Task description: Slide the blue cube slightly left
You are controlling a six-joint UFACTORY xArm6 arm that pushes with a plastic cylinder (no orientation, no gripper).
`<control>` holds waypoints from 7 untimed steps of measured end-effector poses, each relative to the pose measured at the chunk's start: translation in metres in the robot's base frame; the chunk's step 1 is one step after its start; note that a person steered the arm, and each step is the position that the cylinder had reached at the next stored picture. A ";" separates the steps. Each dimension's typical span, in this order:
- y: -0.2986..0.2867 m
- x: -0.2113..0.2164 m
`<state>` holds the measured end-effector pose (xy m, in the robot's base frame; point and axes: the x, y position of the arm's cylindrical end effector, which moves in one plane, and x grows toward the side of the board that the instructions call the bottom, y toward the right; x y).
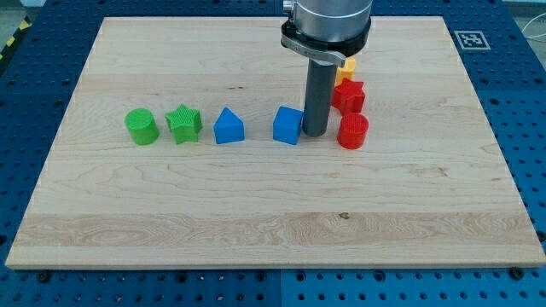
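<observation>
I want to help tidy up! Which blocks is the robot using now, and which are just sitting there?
For the job: blue cube; my tip, at its right side.

Just lying about: blue house-shaped block, green star, green cylinder, red cylinder, red star-like block, yellow block, partly hidden.

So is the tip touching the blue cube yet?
Touching, as far as the camera view shows: my tip sits flush against the right side of the blue cube, with no strip of board visible between them.

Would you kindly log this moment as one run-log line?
my tip: at blue cube, its right side | blue house-shaped block: left of cube, apart | push: not evident
</observation>
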<state>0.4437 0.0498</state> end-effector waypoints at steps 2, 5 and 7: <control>-0.012 0.000; -0.014 0.000; -0.018 -0.001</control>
